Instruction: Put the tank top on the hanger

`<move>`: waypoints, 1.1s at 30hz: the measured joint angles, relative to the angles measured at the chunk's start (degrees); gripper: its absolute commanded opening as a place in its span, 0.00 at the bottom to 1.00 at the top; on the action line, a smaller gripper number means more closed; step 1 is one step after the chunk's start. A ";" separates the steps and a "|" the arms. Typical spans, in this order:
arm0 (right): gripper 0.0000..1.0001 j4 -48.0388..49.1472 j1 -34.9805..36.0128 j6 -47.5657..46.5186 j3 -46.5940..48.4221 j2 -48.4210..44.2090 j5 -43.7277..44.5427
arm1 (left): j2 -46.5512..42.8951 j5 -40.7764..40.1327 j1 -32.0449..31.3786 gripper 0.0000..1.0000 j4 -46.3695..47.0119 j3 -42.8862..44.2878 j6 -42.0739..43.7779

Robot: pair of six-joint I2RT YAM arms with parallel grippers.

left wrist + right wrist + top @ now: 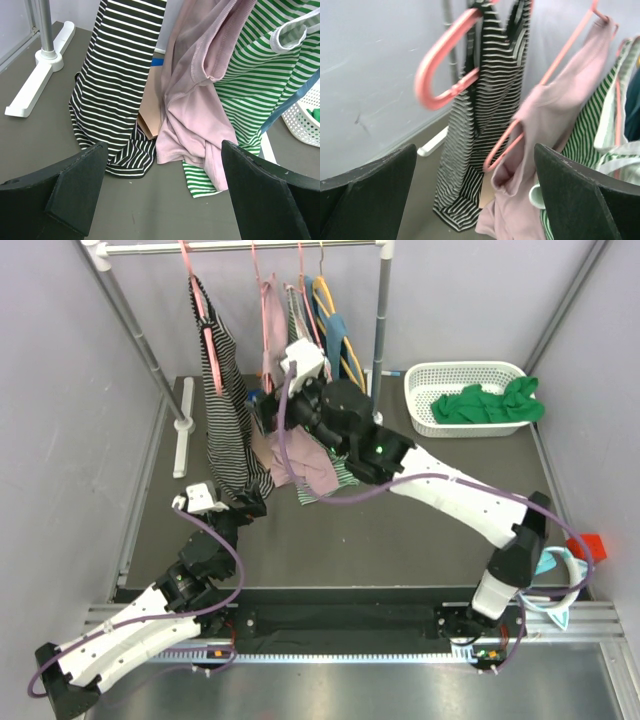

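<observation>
The dusty-pink tank top hangs on the thin salmon hanger from the rail. One lower corner of the hanger sticks out of an armhole. The top's hem bunches on the table, and it also shows in the top view below the hanger. My right gripper is open and empty, up beside the tank top at hanger height. My left gripper is open and empty, well above the table just in front of the hem.
A black-and-white striped top hangs left of the tank top and a green-and-white striped top right of it. A yellow hanger is on the rail. A white basket holds a green cloth. The rack foot lies at the left.
</observation>
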 measured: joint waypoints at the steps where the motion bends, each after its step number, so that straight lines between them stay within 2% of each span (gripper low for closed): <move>1: 1.00 1.46 1.27 -1.75 -2.64 -1.79 0.07 | 0.00 0.00 0.00 0.99 -0.04 0.00 -0.02; 9: 1.00 6.67 8.24 -11.15 -19.61 -14.16 0.50 | -0.04 0.00 0.00 0.99 -0.04 0.00 0.00; 18: 0.99 8.20 7.89 -6.91 -44.87 -26.32 2.91 | -0.57 -1.16 0.00 0.99 -0.15 -0.04 -0.13; 21: 1.00 8.09 3.87 -1.97 -54.51 -30.80 2.82 | -1.16 -1.55 0.00 0.99 -0.09 -0.20 -0.13; 25: 1.00 8.13 -5.11 4.20 -65.79 -38.97 2.51 | -1.16 -1.49 0.00 0.99 -0.09 -0.42 -0.07; 29: 1.00 7.58 -12.46 9.07 -73.29 -49.86 3.74 | -1.16 -1.27 0.00 0.99 -0.09 -0.46 -0.04; 33: 1.00 6.62 -16.92 13.51 -78.71 -63.04 8.20 | -1.16 -0.37 0.00 0.99 -0.07 -0.48 -0.02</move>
